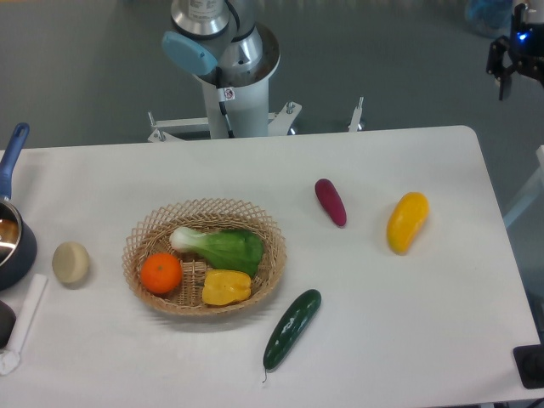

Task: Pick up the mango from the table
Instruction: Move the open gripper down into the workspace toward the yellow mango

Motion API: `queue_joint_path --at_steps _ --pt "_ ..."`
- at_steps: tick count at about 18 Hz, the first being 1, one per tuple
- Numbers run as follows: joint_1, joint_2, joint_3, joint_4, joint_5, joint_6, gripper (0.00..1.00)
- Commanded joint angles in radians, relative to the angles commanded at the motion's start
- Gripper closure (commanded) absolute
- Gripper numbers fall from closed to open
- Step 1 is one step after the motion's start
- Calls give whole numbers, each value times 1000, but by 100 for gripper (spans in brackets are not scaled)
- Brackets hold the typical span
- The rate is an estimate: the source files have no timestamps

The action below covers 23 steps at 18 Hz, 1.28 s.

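Left edge of the table [382,340]: blue pot [10,242], pale round item [70,262]. Left of centre, wicker basket [144,234] holds orange [161,273], bok choy [219,247], yellow pepper [226,287]. Cucumber [291,328] near front edge, purple eggplant [331,201] mid-table. Mango [407,222] lies alone near right edge, tilted, apart from everything. Gripper [514,51] off the back right corner, jaws open. Best: descend over mango's middle, jaws across its narrow width
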State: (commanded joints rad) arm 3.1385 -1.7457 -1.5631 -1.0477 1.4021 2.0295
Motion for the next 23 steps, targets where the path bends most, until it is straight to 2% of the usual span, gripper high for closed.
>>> queue_joint_path --at_steps 5,9,11,14,18,23 --pt "-5 0 3 2 12 0 0" --pt "-26 11 -6 2 72 -3 0" --pt "-31 9 -14 2 71 -40 0" --pt "-44 9 -47 12 66 -144 0" --pt "-57 12 -98 49 66 -170 0" --pt "-92 12 -158 54 64 -334 0"
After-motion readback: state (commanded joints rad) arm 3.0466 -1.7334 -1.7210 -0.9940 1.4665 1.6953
